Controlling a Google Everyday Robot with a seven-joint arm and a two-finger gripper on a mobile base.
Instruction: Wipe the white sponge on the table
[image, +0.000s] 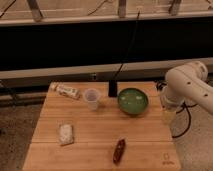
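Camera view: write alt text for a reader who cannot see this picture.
A white sponge lies untouched on the front left of a wooden table, while the robot's hand hangs at the table's right edge. A clear cup and a green bowl stand farther back.

green bowl (132, 100): 2 o'clock on the surface (100, 131)
clear cup (92, 97): 12 o'clock
packet (66, 91): 10 o'clock, lying flat
brown bar (119, 150): 6 o'clock
gripper (168, 116): 3 o'clock edge
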